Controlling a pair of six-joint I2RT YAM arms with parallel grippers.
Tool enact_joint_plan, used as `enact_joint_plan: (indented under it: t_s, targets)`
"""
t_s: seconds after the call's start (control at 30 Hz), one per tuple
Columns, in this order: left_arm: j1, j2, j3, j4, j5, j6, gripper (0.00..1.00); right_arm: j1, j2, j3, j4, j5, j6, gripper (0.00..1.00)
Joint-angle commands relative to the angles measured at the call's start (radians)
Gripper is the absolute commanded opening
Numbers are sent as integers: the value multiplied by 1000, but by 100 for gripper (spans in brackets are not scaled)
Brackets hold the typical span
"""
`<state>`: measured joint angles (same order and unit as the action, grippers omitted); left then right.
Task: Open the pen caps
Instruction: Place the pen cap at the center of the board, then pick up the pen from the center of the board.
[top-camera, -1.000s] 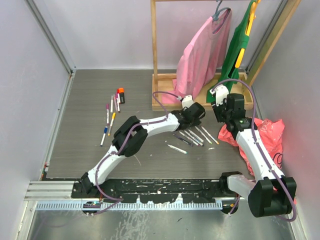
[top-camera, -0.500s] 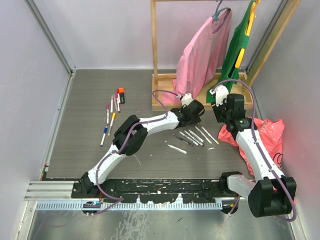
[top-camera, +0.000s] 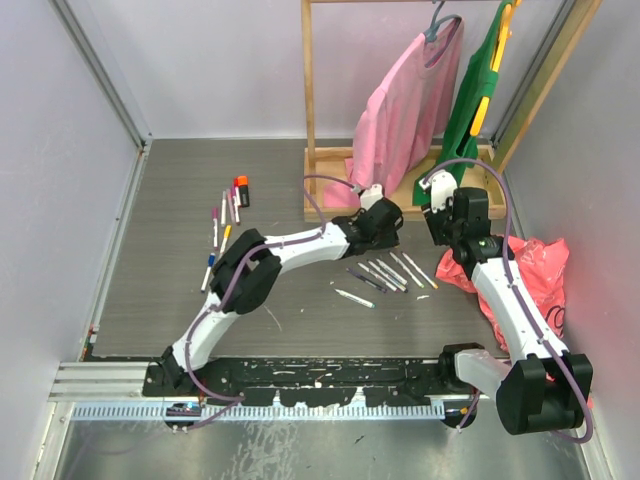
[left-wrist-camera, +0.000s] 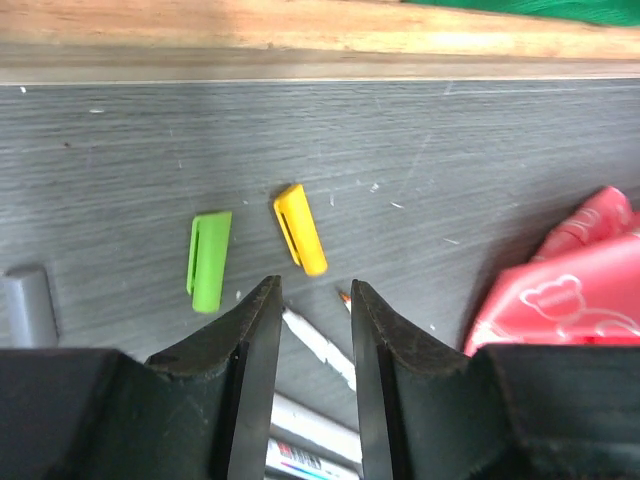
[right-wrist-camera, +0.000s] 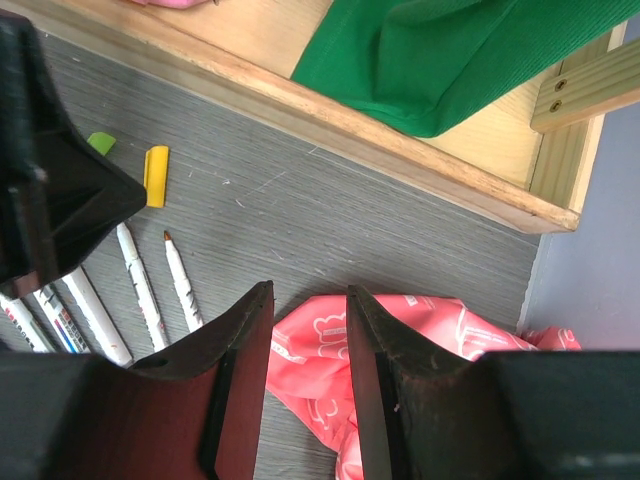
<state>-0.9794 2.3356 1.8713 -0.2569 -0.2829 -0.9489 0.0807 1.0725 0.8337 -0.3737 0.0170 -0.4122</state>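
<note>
The left claw (left-wrist-camera: 308, 290) stands spread with nothing between its jaws. In its wrist view the yellow cap (left-wrist-camera: 300, 228) lies free on the table just past the fingertips at 12 o'clock, with its long axis running 11 to 5. The green cap (left-wrist-camera: 209, 260) lies at 10 o'clock, near it but apart, and runs almost 12 to 6. Both are short of the rack base (left-wrist-camera: 300, 30). Open pens (top-camera: 385, 273) lie in a fan under and behind the claw.

The right claw (right-wrist-camera: 308, 295) is also spread and empty, and it hangs over the edge of the pink bag (right-wrist-camera: 400, 340).

The work left is likely the loose caps and the open pens. In the top view the capped pens lie well apart from the left claw, at its 9 o'clock. Their long axes run roughly 1 to 7, and the coloured ends point different ways. The left arm is much nearer to them.
</note>
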Motion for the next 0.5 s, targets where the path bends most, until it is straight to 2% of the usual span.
enact_joint_plan:
  t_s: [0.0, 0.17, 0.27, 0.37, 0.47]
  targets:
    - [1, -172, -78, 128, 28, 24, 35, -4, -28, 0, 47, -12, 4, 41]
    - [0, -292, -253, 210, 49, 22, 35, -4, -28, -2, 47, -15, 3, 41]
    - [1, -397, -391, 303, 62, 73, 36, -4, -29, -1, 42, -22, 0, 41]
    - [4, -496, -541, 433, 112, 193, 38, -4, -27, -2, 37, -31, -5, 41]
    - [21, -589, -687, 531, 218, 347, 46, -4, -22, 0, 28, -43, -10, 41]
